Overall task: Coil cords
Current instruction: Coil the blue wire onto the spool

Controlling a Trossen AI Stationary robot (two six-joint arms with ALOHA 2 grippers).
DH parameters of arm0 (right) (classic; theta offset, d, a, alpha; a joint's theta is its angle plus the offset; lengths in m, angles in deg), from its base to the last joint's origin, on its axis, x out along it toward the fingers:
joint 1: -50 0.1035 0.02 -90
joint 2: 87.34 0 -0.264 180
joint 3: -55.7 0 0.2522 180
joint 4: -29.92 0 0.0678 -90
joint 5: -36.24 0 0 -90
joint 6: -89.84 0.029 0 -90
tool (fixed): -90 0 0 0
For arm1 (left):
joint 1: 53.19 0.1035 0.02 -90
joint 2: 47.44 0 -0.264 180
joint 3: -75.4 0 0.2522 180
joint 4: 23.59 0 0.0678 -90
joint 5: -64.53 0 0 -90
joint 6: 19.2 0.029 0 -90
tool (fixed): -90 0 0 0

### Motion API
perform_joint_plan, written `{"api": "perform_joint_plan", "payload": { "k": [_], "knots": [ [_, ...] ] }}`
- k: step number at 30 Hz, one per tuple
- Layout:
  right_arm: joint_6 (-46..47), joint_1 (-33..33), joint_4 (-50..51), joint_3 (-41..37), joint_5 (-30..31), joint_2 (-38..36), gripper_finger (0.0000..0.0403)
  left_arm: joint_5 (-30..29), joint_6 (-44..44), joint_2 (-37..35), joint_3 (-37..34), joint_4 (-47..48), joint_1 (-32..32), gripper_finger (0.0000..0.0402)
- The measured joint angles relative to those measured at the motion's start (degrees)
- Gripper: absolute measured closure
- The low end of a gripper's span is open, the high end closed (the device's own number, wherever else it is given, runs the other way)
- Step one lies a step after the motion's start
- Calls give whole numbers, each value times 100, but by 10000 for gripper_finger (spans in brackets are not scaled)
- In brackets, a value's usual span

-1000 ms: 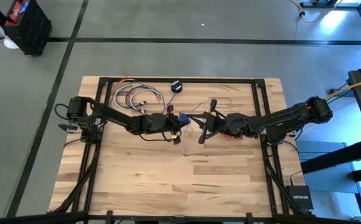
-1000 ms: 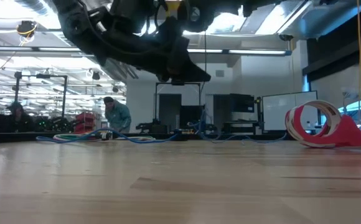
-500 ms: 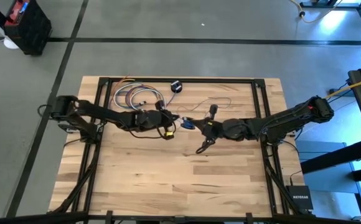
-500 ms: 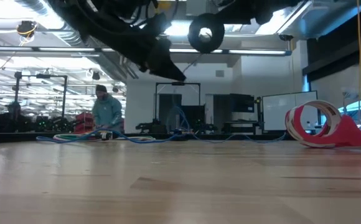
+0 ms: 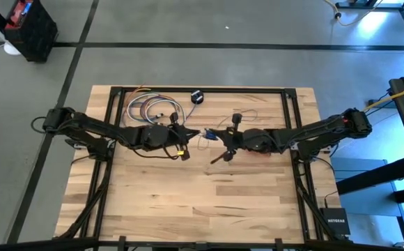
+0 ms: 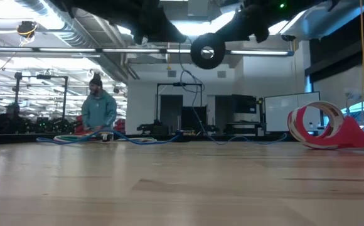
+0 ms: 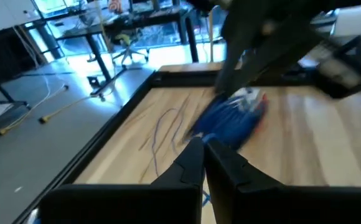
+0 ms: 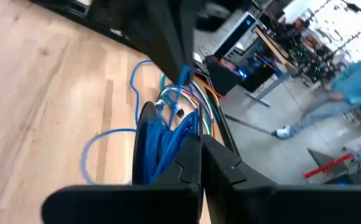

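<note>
Thin bluish-purple cord (image 5: 238,113) trails loose over the wood near the table's far edge, a black round puck (image 6: 207,51) dangling midair; red-and-white bundle (image 6: 317,126) sits on the table.

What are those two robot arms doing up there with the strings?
They are working on coiling cords. Both arms meet over the middle of the table. The left gripper and the right gripper have their fingers shut, with a blue cord between them. A black round puck hangs in the air under the arms. A pile of colored cords lies at the far left of the table, and a red-and-white bundle sits off to the side.
</note>
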Motion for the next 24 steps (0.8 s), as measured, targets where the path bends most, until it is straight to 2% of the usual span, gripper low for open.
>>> {"api": "perform_joint_plan", "payload": {
  "k": [6, 9, 14, 18, 20, 24],
  "knots": [
    [270, -279, -289, -27, -69, 396, 400, 246, -272, 21, 3, -676, -189, 393],
    [270, -272, -753, -26, -105, 534, 400, 354, -380, 184, 13, -1136, -264, 395],
    [400, -307, -1069, -12, -110, 652, 400, 934, -338, 639, 2, -1965, -281, 400],
    [391, -305, -954, 62, 206, 637, 400, 1012, -15, 610, 7, -1604, -320, 395],
    [379, -305, -860, 62, 155, 639, 400, 1014, 88, 586, 7, -1526, -326, 387],
    [377, -305, -833, 67, 197, 639, 400, 1013, 57, 555, 9, -1259, -325, 348]
  ]
}}
